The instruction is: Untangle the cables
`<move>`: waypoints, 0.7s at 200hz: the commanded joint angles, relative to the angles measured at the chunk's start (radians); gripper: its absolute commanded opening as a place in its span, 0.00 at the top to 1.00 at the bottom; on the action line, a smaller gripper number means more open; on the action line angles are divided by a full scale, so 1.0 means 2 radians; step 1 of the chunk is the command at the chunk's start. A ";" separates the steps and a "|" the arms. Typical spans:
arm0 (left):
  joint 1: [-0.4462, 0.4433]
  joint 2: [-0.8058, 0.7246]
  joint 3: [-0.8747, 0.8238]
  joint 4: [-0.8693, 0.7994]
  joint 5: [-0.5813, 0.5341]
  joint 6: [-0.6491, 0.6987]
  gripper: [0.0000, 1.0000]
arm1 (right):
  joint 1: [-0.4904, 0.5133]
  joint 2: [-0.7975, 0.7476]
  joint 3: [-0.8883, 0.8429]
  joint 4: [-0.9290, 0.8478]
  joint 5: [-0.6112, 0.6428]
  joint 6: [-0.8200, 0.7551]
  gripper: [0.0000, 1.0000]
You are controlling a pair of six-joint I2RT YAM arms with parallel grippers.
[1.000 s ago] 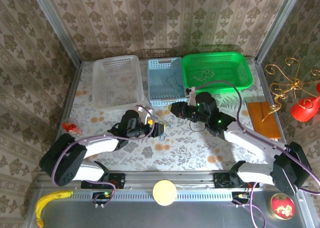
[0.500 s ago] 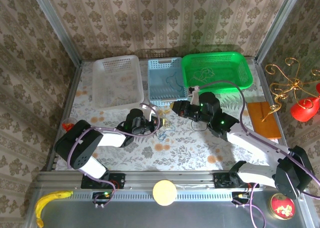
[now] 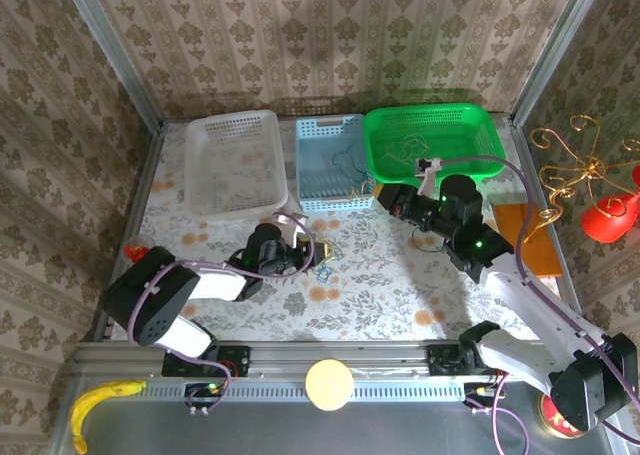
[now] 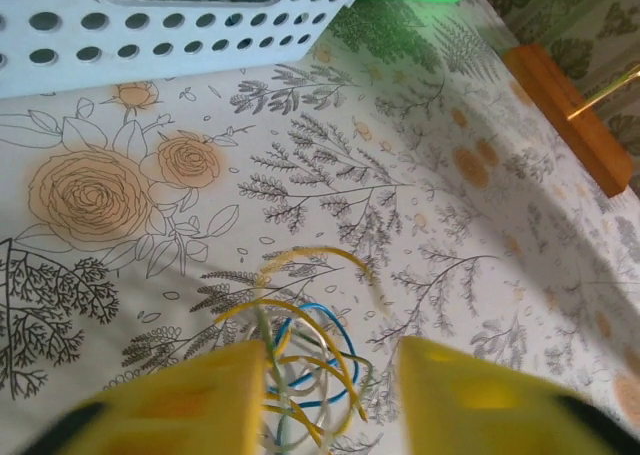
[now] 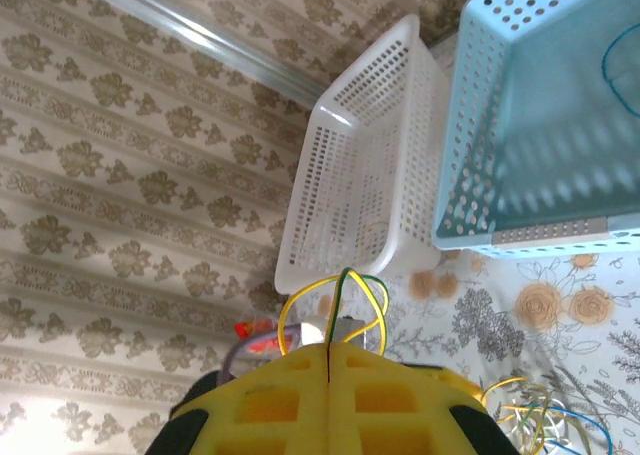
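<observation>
L gripper [image 4: 330,363]: fingers apart, low over table [image 4: 450,175]. Between them lie the cables [image 4: 300,347], a loose yellow/blue/pale bunch on the table, near the blue basket [image 4: 150,35]. We can't tell if the pads touch them.

R gripper [image 5: 328,347]: pads pressed together on a yellow-green cable [image 5: 341,275], which loops out past the tips. Top view: R gripper [image 3: 384,201] sits by the near corner of the green basket [image 3: 480,140], apart from the cables [image 3: 327,266]. More cords lie in both baskets.
</observation>
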 commanded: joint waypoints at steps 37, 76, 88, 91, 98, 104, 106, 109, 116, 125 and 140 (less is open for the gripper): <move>0.018 -0.137 0.022 -0.133 0.000 -0.001 0.24 | -0.001 0.001 -0.027 0.017 -0.070 -0.063 1.00; 0.041 -0.239 0.039 -0.204 0.012 -0.028 0.16 | -0.001 0.011 -0.057 0.052 -0.078 -0.049 1.00; 0.048 -0.256 0.050 -0.209 0.024 -0.057 0.16 | 0.001 0.018 -0.066 0.071 -0.078 -0.036 1.00; 0.050 -0.257 0.053 -0.209 0.030 -0.065 0.16 | 0.002 0.020 -0.068 0.075 -0.077 -0.033 1.00; 0.051 -0.261 0.062 -0.210 0.040 -0.083 0.16 | 0.005 0.024 -0.072 0.083 -0.075 -0.029 1.00; 0.051 -0.261 0.071 -0.211 0.047 -0.097 0.16 | 0.008 0.028 -0.074 0.088 -0.072 -0.027 1.00; 0.051 -0.260 0.073 -0.210 0.049 -0.103 0.16 | 0.010 0.029 -0.074 0.089 -0.070 -0.026 1.00; 0.052 -0.258 0.077 -0.210 0.052 -0.111 0.16 | 0.012 0.031 -0.075 0.091 -0.068 -0.025 1.00; 0.051 -0.255 0.085 -0.205 0.058 -0.128 0.17 | 0.018 0.035 -0.074 0.093 -0.063 -0.024 1.00; 0.051 -0.248 0.094 -0.195 0.066 -0.154 0.20 | 0.027 0.041 -0.073 0.096 -0.054 -0.024 1.00; 0.049 -0.234 0.102 -0.166 0.075 -0.197 0.25 | 0.042 0.052 -0.069 0.100 -0.041 -0.024 1.00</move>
